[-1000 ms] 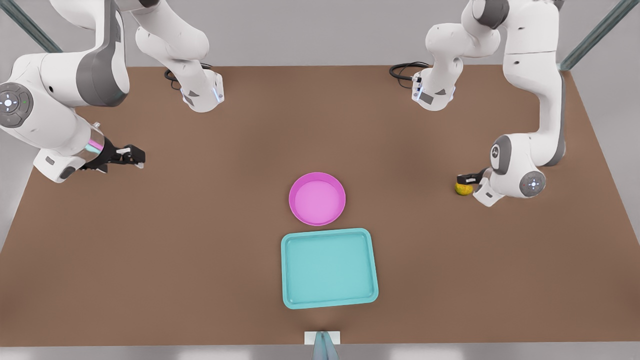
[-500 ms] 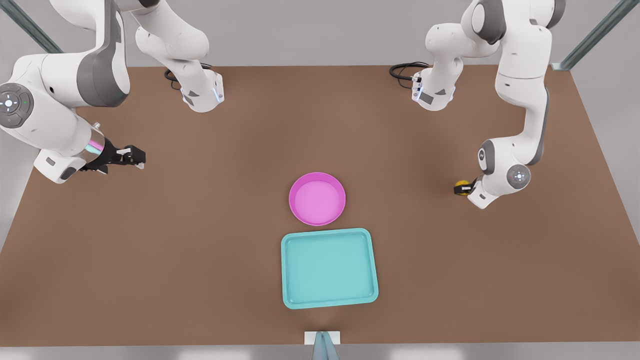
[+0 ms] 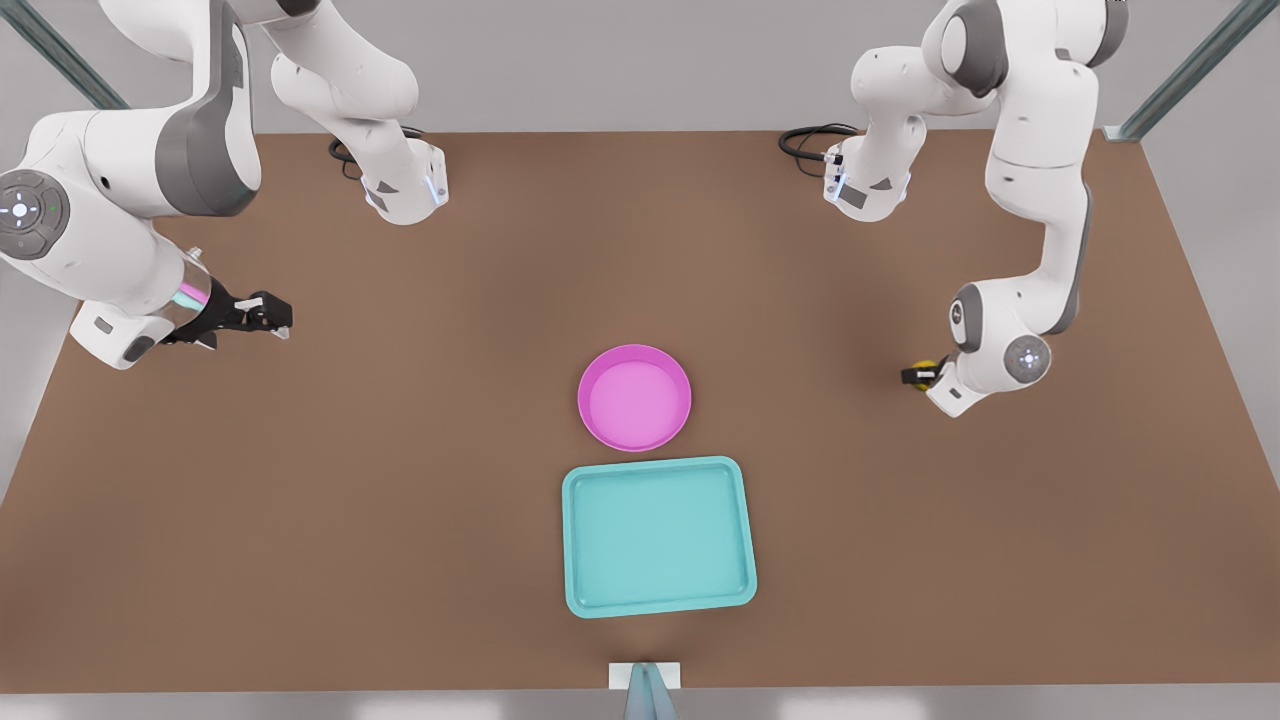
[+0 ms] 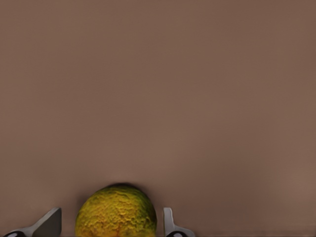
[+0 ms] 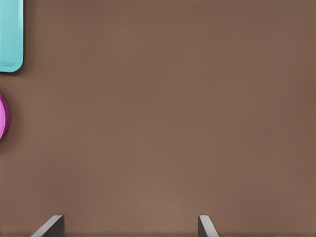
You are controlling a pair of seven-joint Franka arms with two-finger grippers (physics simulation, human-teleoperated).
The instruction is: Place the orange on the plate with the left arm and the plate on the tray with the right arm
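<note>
Left claw (image 3: 916, 376) straddles the orange (image 4: 116, 212), fingers parted with gaps, ready to grasp; right claw (image 3: 268, 314) waits open, far from the plate (image 3: 634, 397)

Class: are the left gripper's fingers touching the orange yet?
Apart. In the left wrist view, brown table shows between the orange and each of the fingers of the left gripper.

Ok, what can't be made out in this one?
- Orange, front view: mostly hidden behind the left tool and its wrist.
- Orange, left wrist view: lower part cut off by the picture's edge, so contact with the fingers flanking it is unclear.
- Plate and tray, right wrist view: cut off by the edge.
- Right tool waits at the front view's left, open.
</note>
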